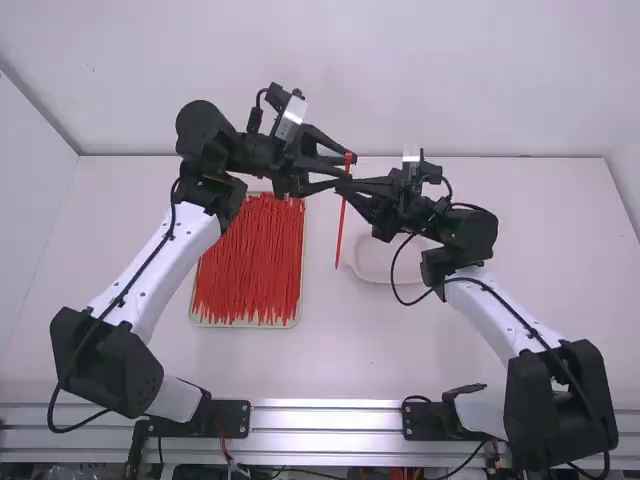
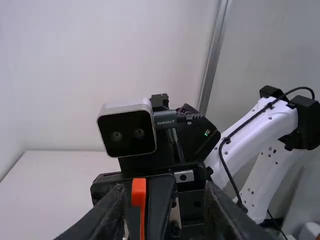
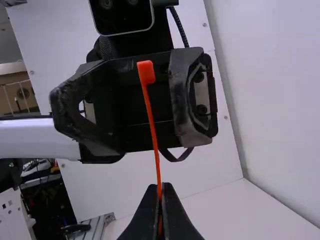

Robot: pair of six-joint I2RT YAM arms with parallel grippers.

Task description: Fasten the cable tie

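Note:
A single red cable tie hangs upright above the table, its head on top and its tail pointing down. My right gripper is shut on the strap just under the head; in the right wrist view its fingers pinch the strap. My left gripper faces it from the other side, partly open and closing, its two fingers on either side of the head. In the left wrist view the head stands between my parted fingers, in front of the right gripper.
A tray piled with dozens of red cable ties lies on the white table below the left arm. A white dish sits beside it under the right gripper. White walls close the table on three sides.

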